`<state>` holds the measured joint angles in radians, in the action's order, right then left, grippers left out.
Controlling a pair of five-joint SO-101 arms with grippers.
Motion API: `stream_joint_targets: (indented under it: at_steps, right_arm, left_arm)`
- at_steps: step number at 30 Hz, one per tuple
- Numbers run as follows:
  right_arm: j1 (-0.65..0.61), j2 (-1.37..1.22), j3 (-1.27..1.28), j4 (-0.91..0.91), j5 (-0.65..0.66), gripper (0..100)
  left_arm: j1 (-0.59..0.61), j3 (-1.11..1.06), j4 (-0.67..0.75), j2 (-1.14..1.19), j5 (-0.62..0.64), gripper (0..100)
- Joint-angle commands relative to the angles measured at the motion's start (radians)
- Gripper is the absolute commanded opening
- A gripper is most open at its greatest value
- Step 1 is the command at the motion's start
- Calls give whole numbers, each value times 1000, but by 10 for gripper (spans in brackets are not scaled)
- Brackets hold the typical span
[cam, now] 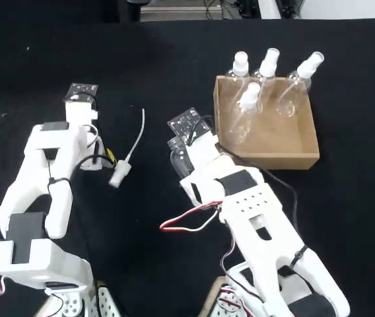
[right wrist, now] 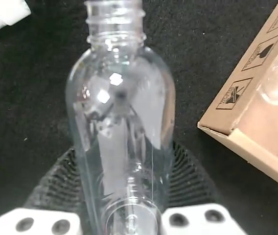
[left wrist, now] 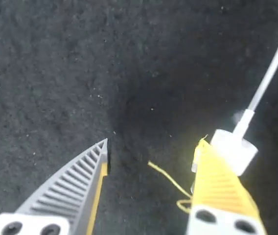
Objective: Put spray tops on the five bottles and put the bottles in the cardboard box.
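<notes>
A clear bottle [right wrist: 119, 112] with a bare threaded neck lies between the jaws of my right gripper [right wrist: 122, 169], which is shut on it. In the high view this bottle [cam: 177, 156] [cam: 182, 158] is just left of the cardboard box [cam: 293, 142], held in the right gripper. A white spray top [left wrist: 232, 147] with a long dip tube lies on the black cloth, touching the outer side of the yellow finger [left wrist: 217, 181] of my left gripper [left wrist: 153, 154], which is open with only cloth between its fingers. From above, the spray top [cam: 120, 174] lies beside the left gripper [cam: 102, 162].
Several capped bottles [cam: 247, 109] lean in the cardboard box, whose corner [right wrist: 256, 117] is close beside the held bottle. Red and white cables [cam: 187, 221] loop on the cloth by the right arm. Black cloth stretches open toward the far left.
</notes>
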<state>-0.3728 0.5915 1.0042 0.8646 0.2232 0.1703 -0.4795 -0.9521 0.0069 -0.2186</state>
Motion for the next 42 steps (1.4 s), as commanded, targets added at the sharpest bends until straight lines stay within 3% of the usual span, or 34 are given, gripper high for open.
stream_joint_targets:
  at_steps: [1,6,11,14,16,19,27,31,42]
  right_arm:
    - [-6,41,-5,-21,0,28]
    - [-6,41,-5,-23,2,28]
    - [-6,41,-5,-23,2,28]
    - [-6,41,-5,-23,2,28]
    - [-6,41,-5,-23,2,28]
    - [-6,41,-5,-23,2,28]
    - [-6,41,-5,-23,2,28]
    - [-6,41,-5,-23,2,28]
    - [-6,41,-5,-23,2,28]
  left_arm:
    - [12,125,-129,-8,14,270]
    - [1,165,-238,-8,12,270]
    - [-111,173,-342,-8,2,270]
    - [-166,143,-333,8,-107,270]
    - [-171,85,-241,26,-180,270]
    - [-139,54,-147,57,-204,270]
    - [16,156,-138,110,-203,266]
    - [79,220,-141,144,-201,204]
    - [59,328,-161,184,152,182]
